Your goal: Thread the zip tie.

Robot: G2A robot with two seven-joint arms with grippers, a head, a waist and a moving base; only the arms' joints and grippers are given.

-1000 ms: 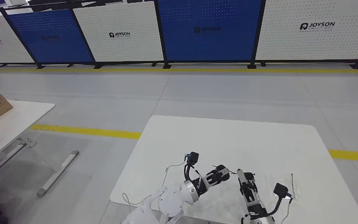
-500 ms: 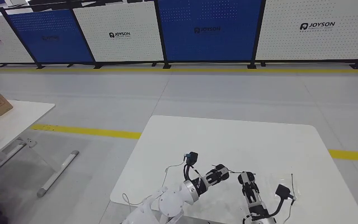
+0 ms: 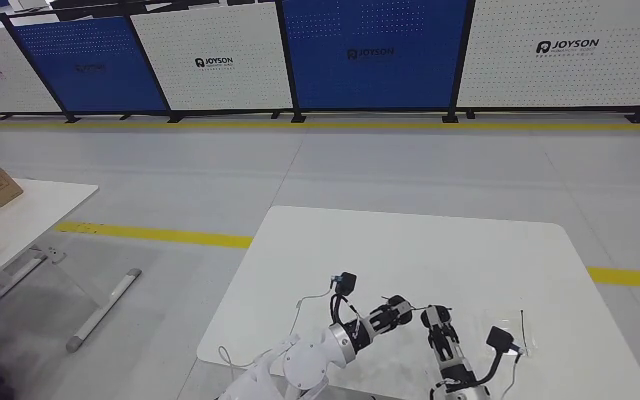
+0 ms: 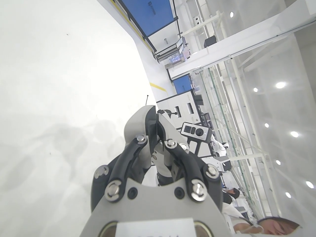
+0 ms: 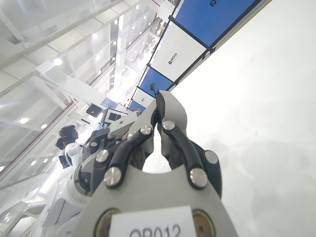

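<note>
Black plastic marks the one zip tie (image 5: 153,89) that can be counted in a grip: its small square head pokes out just past the fingertips of the right hand (image 5: 158,101), which is clamped closed on the strap. The left hand (image 4: 156,118) is closed too, its fingers pressed together on a thin dark line (whether that is the same strap cannot be told).

From above, the two hands, left (image 3: 398,309) and right (image 3: 432,318), sit close together and tip to tip, above the single white tabletop (image 3: 420,250), in from its near edge, about midway along it. One more thin black strip (image 3: 521,322) lies flat on the tabletop, well to the right of both hands and apart from them.

Each hand's base carries a white label (image 5: 150,219) with dark print. Across the far side of the floor stand pegboard panels (image 3: 375,50), two blue ones alternating with white ones, each with a printed logo. A yellow line (image 3: 150,234) runs across the floor between them and the tabletop, and the corner of a second table (image 3: 40,205) shows at the left.
</note>
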